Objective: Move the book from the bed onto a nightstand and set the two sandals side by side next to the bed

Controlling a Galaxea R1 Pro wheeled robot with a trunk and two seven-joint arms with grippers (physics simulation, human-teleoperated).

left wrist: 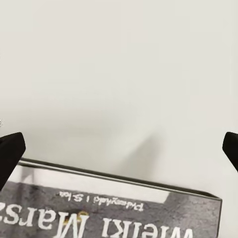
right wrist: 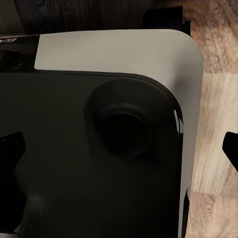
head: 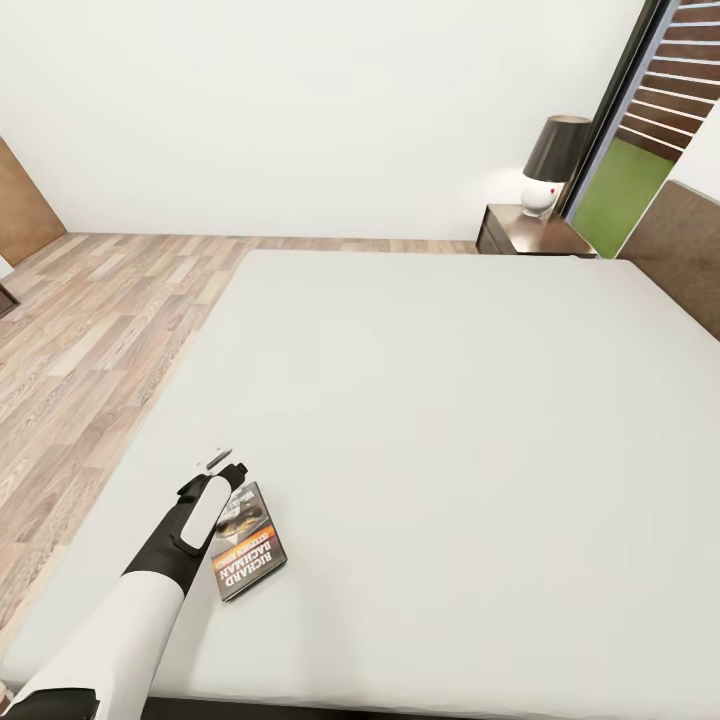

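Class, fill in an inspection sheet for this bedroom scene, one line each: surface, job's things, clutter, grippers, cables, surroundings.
Surface: flat pale grey mattress of the bed, smooth.
Job's things: thin dark paperback book with orange band lies flat near the mattress's near-left corner; glossy dark brown nightstand stands at the far side by the headboard.
Clutter: white lamp with black shade on the nightstand.
Grippers: left gripper open over the book's far edge, fingers apart; right gripper open, its fingers framing the robot's own dark body.
Cables: nothing seen.
Surroundings: wood-plank floor, white wall, dark-framed glass door.
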